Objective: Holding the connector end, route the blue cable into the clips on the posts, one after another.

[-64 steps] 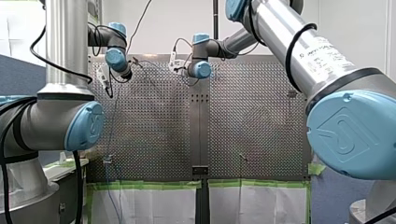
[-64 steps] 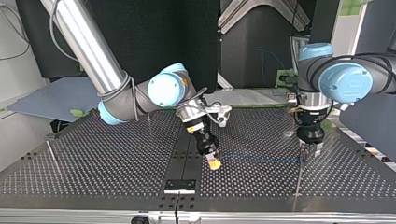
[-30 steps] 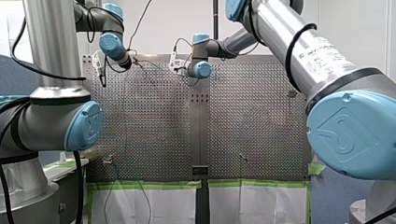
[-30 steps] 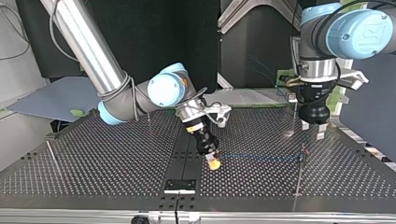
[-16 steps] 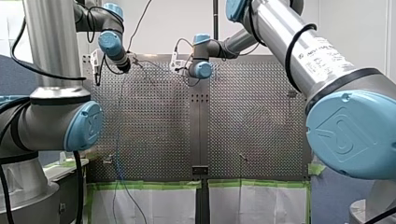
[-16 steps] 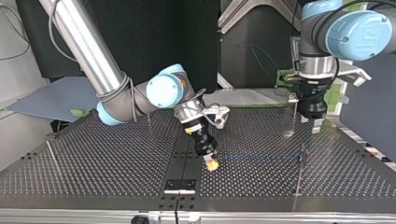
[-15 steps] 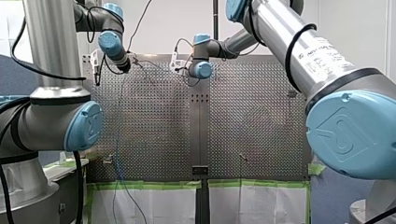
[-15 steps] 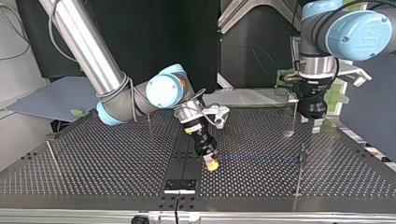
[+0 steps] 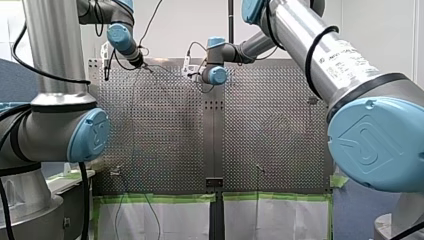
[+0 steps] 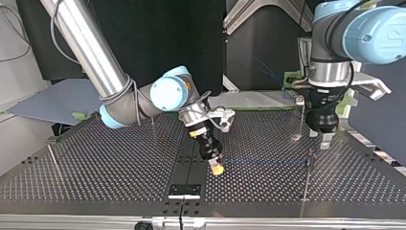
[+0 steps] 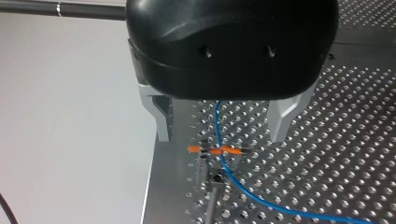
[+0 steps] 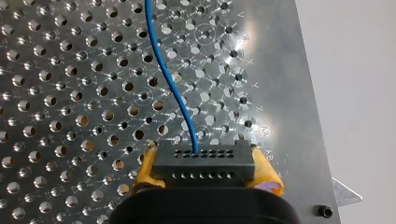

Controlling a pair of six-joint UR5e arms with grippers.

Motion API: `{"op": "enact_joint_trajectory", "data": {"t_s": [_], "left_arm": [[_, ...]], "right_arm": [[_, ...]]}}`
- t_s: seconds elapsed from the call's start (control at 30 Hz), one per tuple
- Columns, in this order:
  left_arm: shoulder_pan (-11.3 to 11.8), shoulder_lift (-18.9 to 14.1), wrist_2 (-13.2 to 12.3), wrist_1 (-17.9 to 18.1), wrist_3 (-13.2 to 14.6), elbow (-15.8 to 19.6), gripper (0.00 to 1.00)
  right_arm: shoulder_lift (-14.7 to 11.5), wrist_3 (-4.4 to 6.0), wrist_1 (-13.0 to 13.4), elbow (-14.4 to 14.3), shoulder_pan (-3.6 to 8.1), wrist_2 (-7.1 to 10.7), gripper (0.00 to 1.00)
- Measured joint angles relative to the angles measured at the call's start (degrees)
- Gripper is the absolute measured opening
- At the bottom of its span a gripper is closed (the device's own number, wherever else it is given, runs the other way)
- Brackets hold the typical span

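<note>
The blue cable runs taut just above the perforated table, from my right gripper to a clip post at the top view's right. That gripper's yellow pads are shut on the black connector, and the blue cable leaves it ahead over the holes. My left gripper hangs open above the clip post. In the left wrist view its metal fingers stand wide apart. The blue cable passes below them through an orange-tipped clip.
More thin posts stand on the table: one at the top view's left, one behind my right arm and one at the right rear. Green tape lines the table's near edge in the front view.
My left gripper has lifted off the clip post and shifted slightly towards the top view's right, leaving the cable in the clip. My right gripper has barely moved with the connector.
</note>
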State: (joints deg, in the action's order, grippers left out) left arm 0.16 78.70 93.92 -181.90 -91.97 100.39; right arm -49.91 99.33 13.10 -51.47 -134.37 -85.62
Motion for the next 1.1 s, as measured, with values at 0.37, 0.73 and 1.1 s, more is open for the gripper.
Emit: {"op": "enact_joint_trajectory", "data": {"t_s": [0.37,0.73,1.1], "left_arm": [[-0.88,-0.07,0.58,-0.4,0.7,-0.47,1.0],[-1.33,-0.05,1.8,-1.0,0.48,-0.48,1.0],[-1.4,-0.02,3.21,-1.1,0.41,-0.48,1.0]], "right_arm": [[0.07,0.0,0.09,0.0,0.1,0.0,0.0],[0.14,0.0,-0.02,0.0,0.15,0.17,0.0],[0.19,0.0,0.0,0.0,0.2,0.17,0.0]]}}
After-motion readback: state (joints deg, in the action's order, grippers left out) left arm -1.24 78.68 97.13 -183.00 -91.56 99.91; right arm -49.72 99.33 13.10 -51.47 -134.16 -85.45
